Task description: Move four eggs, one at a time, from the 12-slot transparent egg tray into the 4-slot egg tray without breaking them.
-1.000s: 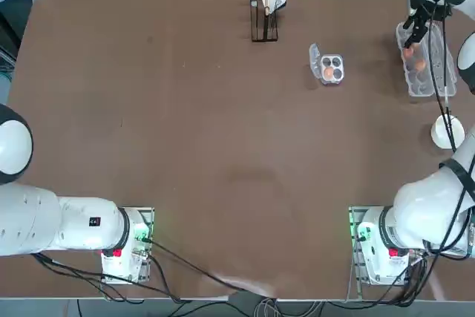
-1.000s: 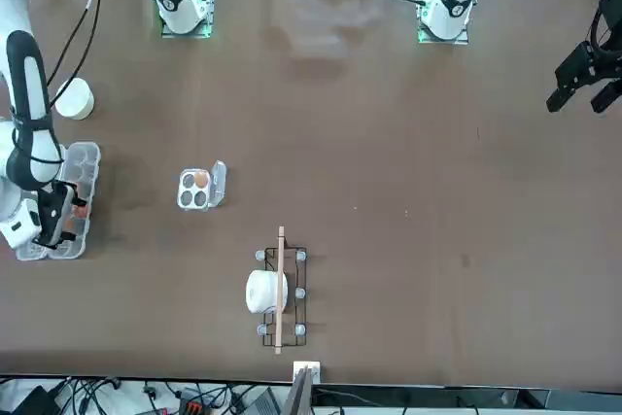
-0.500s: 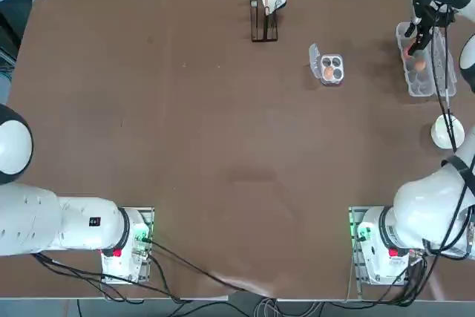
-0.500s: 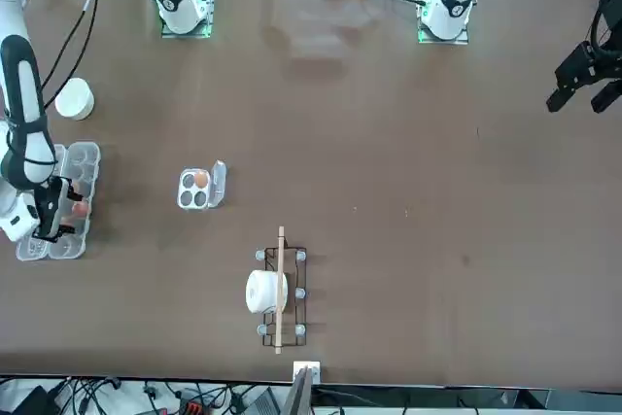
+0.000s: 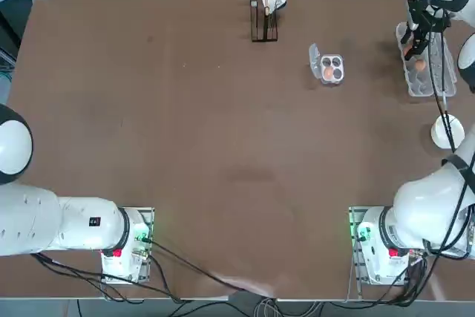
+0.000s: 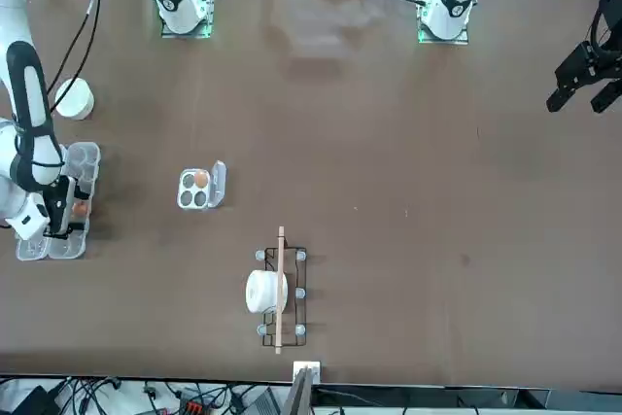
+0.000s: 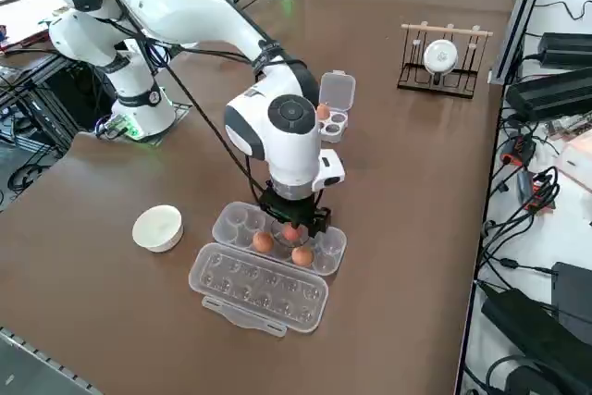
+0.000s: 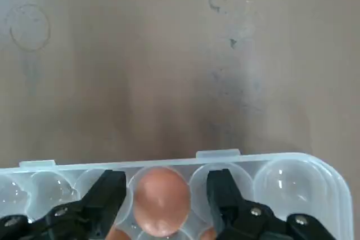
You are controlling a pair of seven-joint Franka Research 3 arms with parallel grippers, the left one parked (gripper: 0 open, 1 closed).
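The 12-slot transparent egg tray (image 5: 429, 79) (image 6: 39, 245) (image 7: 235, 221) (image 8: 284, 179) lies at the table's right edge with its lid folded open. My right gripper (image 5: 415, 39) (image 6: 61, 215) (image 7: 292, 227) (image 8: 166, 192) is lowered into it, open, one finger on each side of an orange-brown egg (image 8: 162, 200) (image 7: 291, 231) still in its cup; a gap shows beside one finger (image 8: 222, 190). Two more eggs (image 7: 264, 241) (image 7: 302, 254) sit in neighbouring cups. The 4-slot egg tray (image 5: 338, 60) (image 6: 192, 200) (image 7: 337, 123) holds one egg (image 5: 327, 72) (image 6: 200, 179) (image 7: 322, 112).
A white bowl (image 5: 447, 131) (image 6: 74, 99) (image 7: 157, 228) stands near the long tray, towards my base. A wire rack with a paper roll (image 5: 266, 5) (image 6: 277, 291) (image 7: 441, 57) stands at the far edge.
My right wrist has shifted slightly over the long tray, and the fingers have drawn closer together around the egg. Nothing else has moved.
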